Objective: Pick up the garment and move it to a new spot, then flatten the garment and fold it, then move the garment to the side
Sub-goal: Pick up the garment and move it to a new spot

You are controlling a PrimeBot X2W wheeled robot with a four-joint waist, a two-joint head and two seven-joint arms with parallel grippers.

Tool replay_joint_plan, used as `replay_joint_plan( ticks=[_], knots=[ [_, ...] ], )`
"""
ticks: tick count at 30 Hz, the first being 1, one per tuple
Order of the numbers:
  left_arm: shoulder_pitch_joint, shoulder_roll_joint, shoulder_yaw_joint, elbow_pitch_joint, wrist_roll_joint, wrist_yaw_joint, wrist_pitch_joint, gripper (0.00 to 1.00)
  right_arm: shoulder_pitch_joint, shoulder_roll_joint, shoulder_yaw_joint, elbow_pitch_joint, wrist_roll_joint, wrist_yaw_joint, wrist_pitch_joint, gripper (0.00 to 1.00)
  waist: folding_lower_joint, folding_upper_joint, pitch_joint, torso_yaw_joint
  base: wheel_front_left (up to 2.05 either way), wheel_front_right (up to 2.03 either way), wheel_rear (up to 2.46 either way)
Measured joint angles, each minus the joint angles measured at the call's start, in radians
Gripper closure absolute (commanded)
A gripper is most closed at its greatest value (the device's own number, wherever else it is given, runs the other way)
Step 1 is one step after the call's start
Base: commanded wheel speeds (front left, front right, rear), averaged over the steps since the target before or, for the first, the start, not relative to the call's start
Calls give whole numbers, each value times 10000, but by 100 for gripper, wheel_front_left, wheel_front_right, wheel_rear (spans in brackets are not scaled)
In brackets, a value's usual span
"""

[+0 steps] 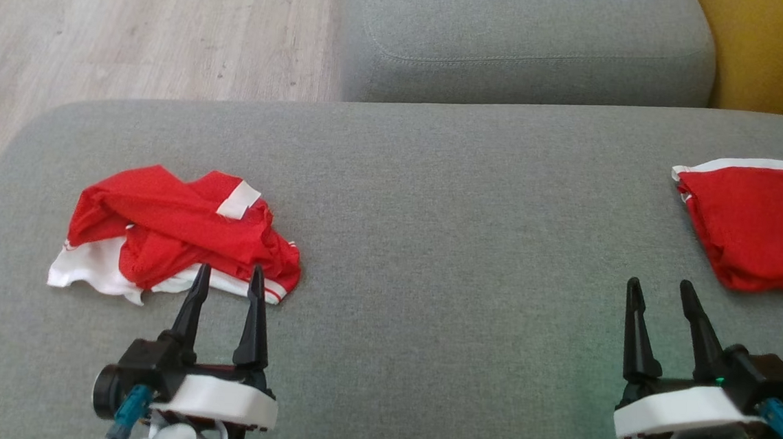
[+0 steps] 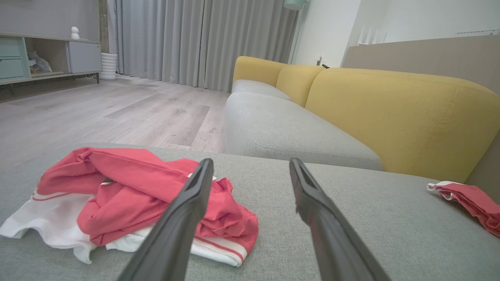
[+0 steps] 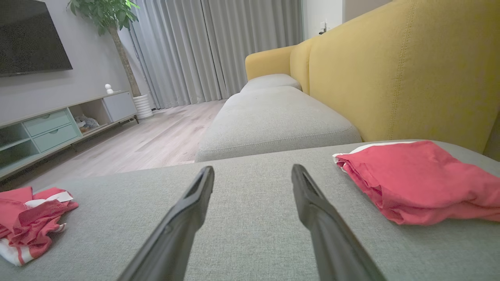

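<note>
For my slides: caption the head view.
Open left gripper at crumpled red garment; folded red garment far right.

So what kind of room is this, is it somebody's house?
Most likely a living room in a home: there is a grey and yellow sofa, a television on the wall above a low cabinet, and long curtains by a potted tree.

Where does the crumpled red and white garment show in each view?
Head view: crumpled garment at left, just beyond the left hand.
Left wrist view: garment at lower left, partly behind one finger.
Right wrist view: garment in the lower left corner.
Shared landmark: folded red garment, at right in each.
</note>
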Motion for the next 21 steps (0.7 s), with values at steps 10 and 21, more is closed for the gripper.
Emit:
replay_joint_plan(
  ticks=[10,21],
  knots=[
    [-3,2,-31,0,-2,0,0,0,9,0,-21,-151,29,0,-25,0,0,0,33,87,0,0,0],
    [-5,2,92,90,17,0,0,0,63,2,493,-334,209,0,-25,0,0,0,48,602,0,0,0]
  ],
)
